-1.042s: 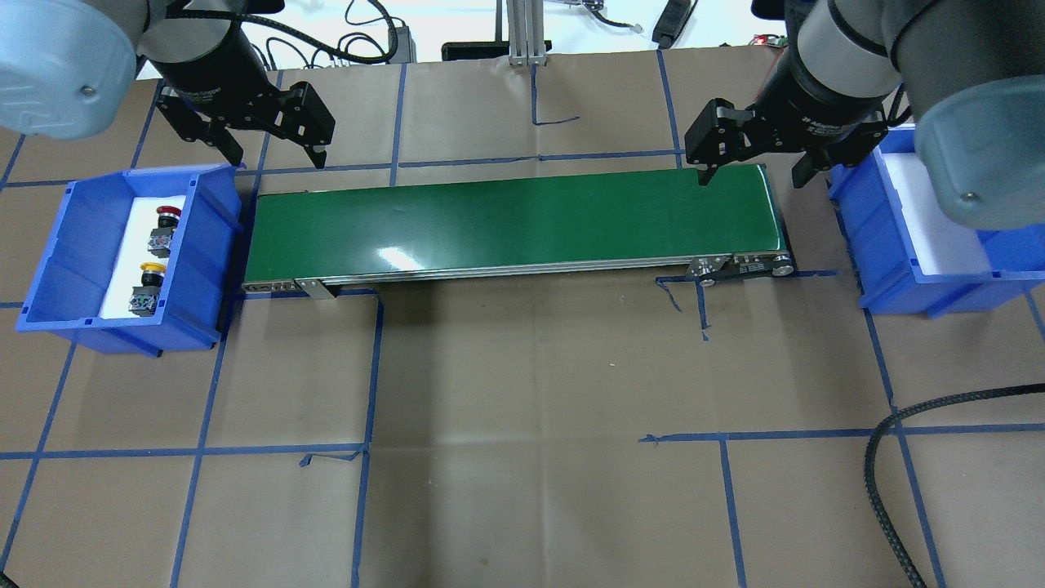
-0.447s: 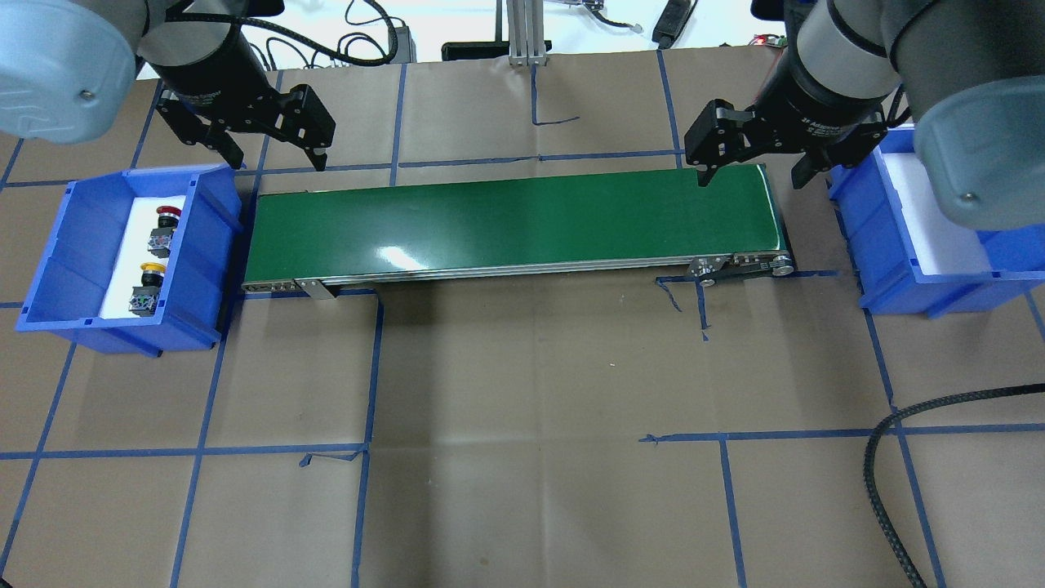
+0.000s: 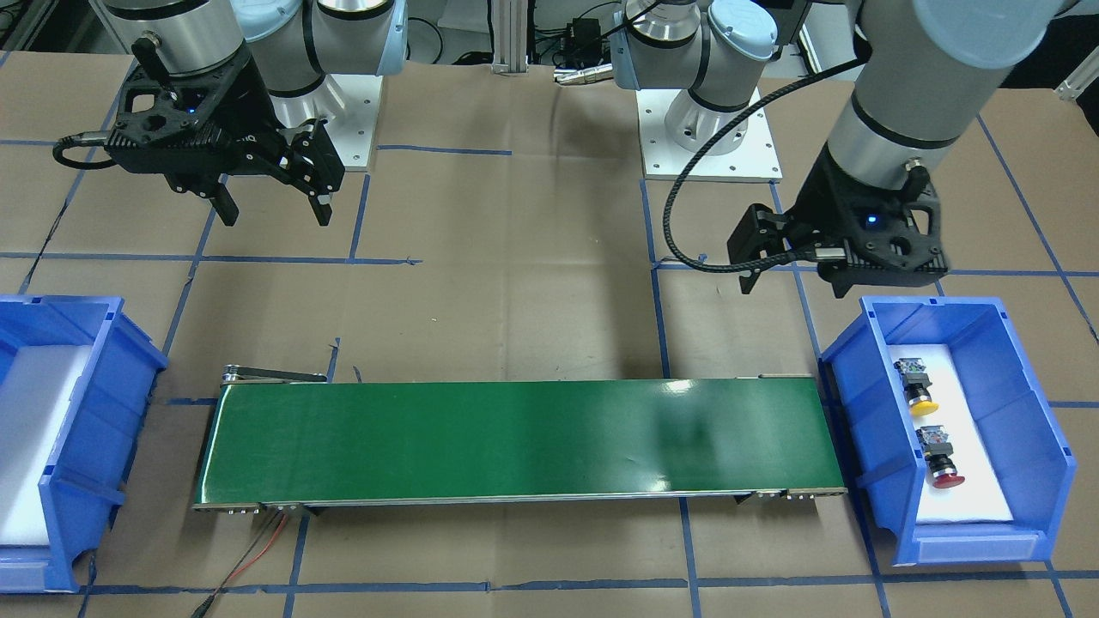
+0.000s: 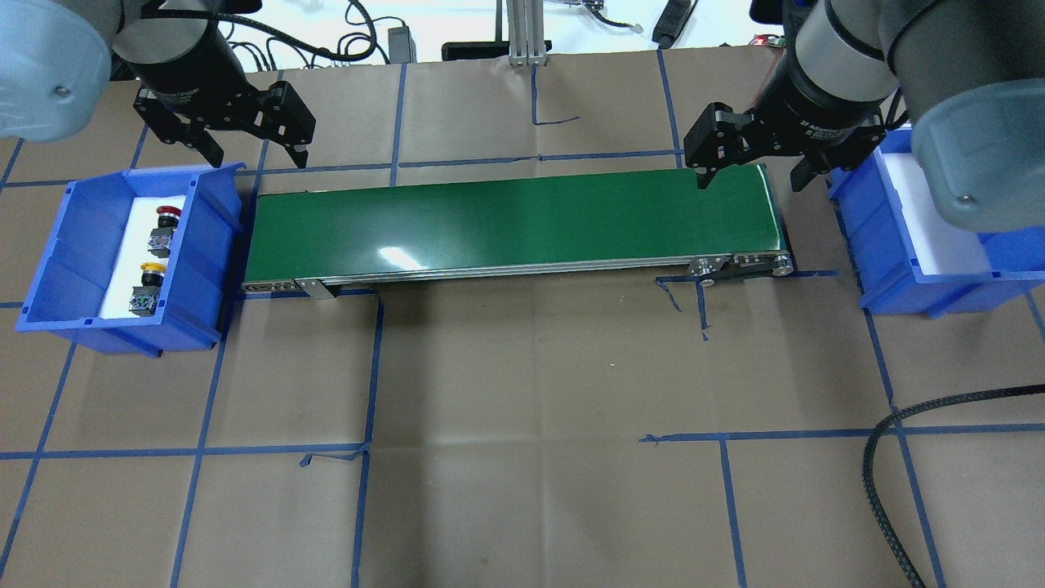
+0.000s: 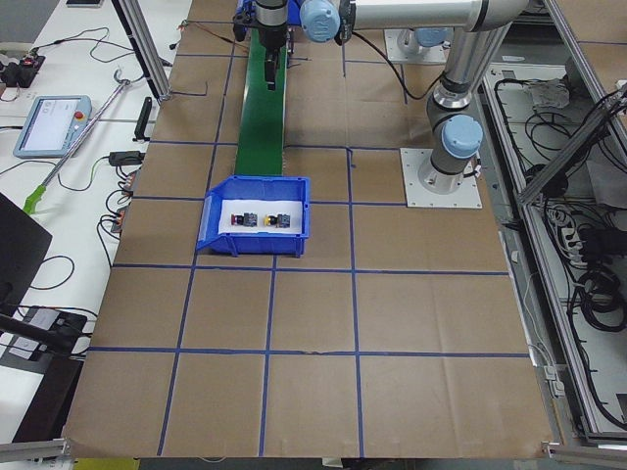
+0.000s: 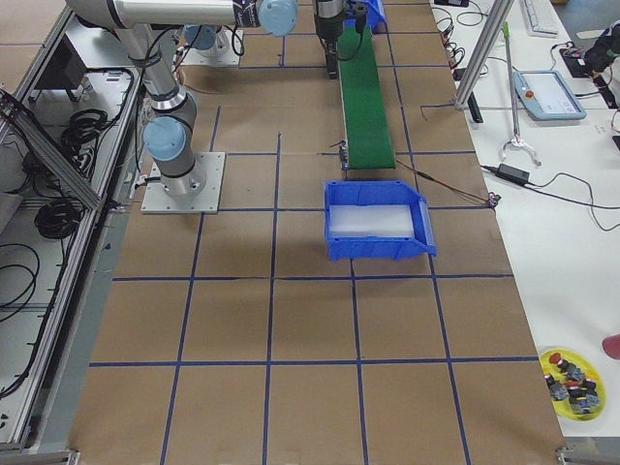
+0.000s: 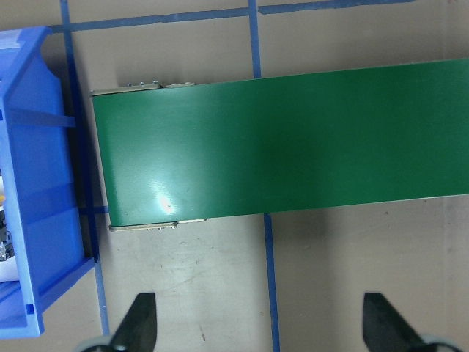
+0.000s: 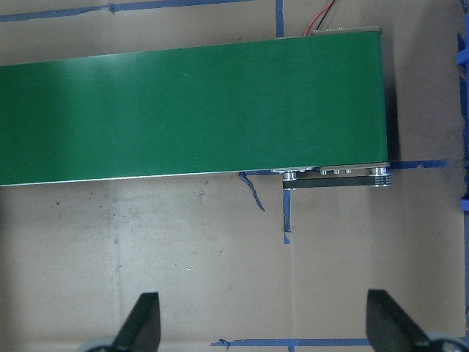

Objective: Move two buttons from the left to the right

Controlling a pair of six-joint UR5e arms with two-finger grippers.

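Spot red button (image 4: pixel 162 228) and yellow button (image 4: pixel 148 288) lying in blue bin (image 4: pixel 211 253), robot's left. Expect light, rigid, slick-capped pieces; pinch across boxy base. Find left gripper (image 4: pixel 258 156) and right gripper (image 4: pixel 750 181) spread wide, empty.

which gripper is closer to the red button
Left. The left gripper hovers near the blue bin that holds the red button. The right gripper hangs over the far end of the conveyor, beside the other bin.

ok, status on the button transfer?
Left gripper open, empty, near left bin. Right gripper open, empty, at right end of belt. Red button, yellow button in left bin, untouched. Nothing on belt.
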